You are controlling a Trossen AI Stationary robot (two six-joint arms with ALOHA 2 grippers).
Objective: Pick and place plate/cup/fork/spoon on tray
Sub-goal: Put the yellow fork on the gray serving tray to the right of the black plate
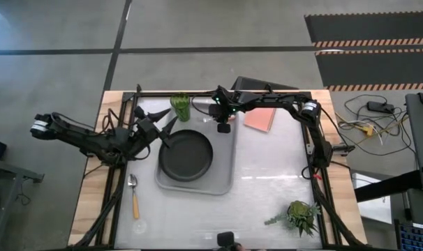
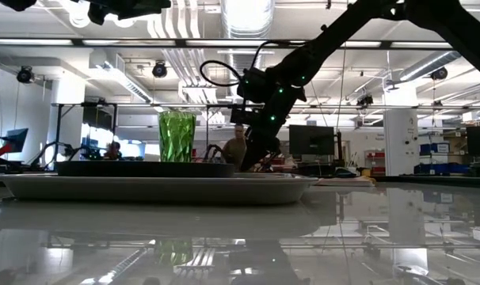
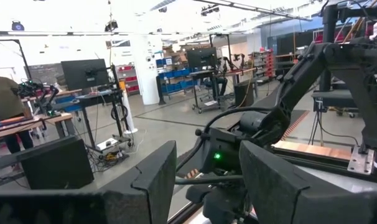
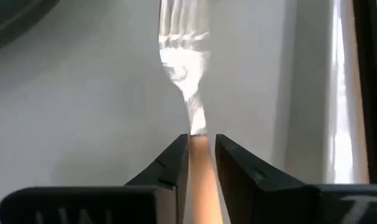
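Your right claw (image 4: 200, 163) hangs over the far right part of the tray (image 1: 224, 157), just past the plate's rim, with the fork (image 4: 183, 68) between its fingers. The orange handle runs up through the narrow gap and the tines point away over the grey tray floor. The fingers sit close to the handle, but you cannot tell from the wrist view whether they grip it or have just let go, so treat the fork as not yet released.

To finish this step well, make sure the fork lies flat on the tray floor before you let go. Open the fingers fully and lift straight up, so that neither pad drags the handle sideways. Keep clear of the plate (image 1: 186, 155), which lies on the tray's left and middle part, and of the cup (image 1: 180, 106), which stands upright at the tray's far left corner.

Your left claw (image 1: 164, 132) waits with its fingers apart above the table, over the tray's left edge and near the cup. Hold it there until the right arm is out of the way. The spoon (image 1: 133, 194) lies on the table to the left of the tray, apart from it, and looks like the last piece to fetch.
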